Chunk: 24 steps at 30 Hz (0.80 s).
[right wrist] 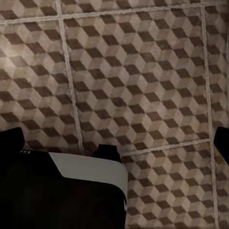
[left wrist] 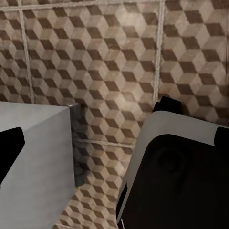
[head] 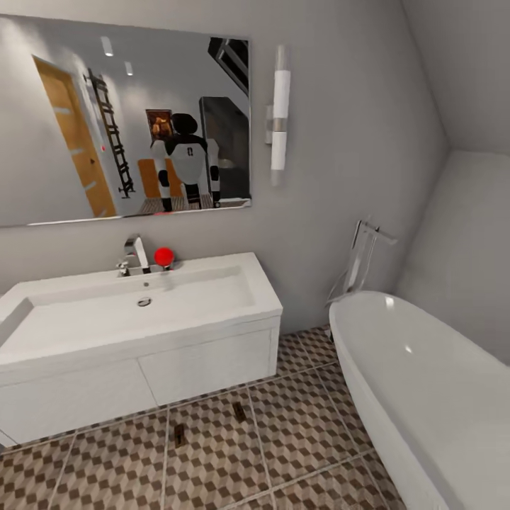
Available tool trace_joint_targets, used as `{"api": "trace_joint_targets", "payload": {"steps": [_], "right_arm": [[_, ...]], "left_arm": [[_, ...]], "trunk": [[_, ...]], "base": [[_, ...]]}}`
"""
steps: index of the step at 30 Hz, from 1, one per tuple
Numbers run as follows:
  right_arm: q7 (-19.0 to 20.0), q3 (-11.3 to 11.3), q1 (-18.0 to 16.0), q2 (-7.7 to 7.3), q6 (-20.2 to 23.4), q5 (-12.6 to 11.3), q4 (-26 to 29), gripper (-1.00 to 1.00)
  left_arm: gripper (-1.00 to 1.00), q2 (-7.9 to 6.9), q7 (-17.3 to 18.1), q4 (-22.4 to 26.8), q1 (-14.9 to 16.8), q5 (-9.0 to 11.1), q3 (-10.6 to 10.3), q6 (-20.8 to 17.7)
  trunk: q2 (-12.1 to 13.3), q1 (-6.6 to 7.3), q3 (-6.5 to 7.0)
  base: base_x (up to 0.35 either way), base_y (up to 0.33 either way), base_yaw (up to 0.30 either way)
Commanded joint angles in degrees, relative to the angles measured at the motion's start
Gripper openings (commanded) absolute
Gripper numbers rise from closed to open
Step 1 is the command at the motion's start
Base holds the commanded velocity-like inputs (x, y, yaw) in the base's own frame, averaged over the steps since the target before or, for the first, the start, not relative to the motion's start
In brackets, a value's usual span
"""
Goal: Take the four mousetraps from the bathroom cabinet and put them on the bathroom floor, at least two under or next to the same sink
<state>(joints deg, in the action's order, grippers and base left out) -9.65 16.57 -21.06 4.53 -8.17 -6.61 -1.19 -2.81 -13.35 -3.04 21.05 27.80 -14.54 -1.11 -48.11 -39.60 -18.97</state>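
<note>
2 mousetraps (head: 180, 435) on bathroom floor (head: 304, 425), 6 o'clock of sink (head: 142, 301), meeting the sink clause | both grippers' opening: open

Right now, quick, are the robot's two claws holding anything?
Left gripper: open, holding nothing.
Right gripper: open, holding nothing.

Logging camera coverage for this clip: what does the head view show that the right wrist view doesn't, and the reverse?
Head view alone: the sink with its chrome tap, a mirror, the bathtub, and two mousetraps lying on the tiles before the vanity. Right wrist view alone: a close look at the robot's own black-and-white body. Shared: the cube-patterned bathroom floor.
</note>
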Motion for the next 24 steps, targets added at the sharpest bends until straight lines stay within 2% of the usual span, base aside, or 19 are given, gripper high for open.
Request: {"api": "trace_joint_targets", "payload": {"steps": [1, 24], "right_arm": [[-0.10, 0.49, -0.06, 0.04, -0.27, -0.60, -0.13, 1.00], [-0.10, 0.49, -0.08, 0.07, -0.26, -0.60, -0.13, 1.00]], "left_arm": [[1.00, 0.00, -0.09, -0.04, 0.04, 0.42, -0.49, -0.12], [1.00, 0.00, -0.09, -0.04, 0.04, 0.42, -0.49, -0.12]], "trunk": [[-0.05, -0.01, -0.05], [-0.05, -0.01, 0.53]], "base": [[0.000, 0.000, -0.300], [0.000, 0.000, -0.300]]}}
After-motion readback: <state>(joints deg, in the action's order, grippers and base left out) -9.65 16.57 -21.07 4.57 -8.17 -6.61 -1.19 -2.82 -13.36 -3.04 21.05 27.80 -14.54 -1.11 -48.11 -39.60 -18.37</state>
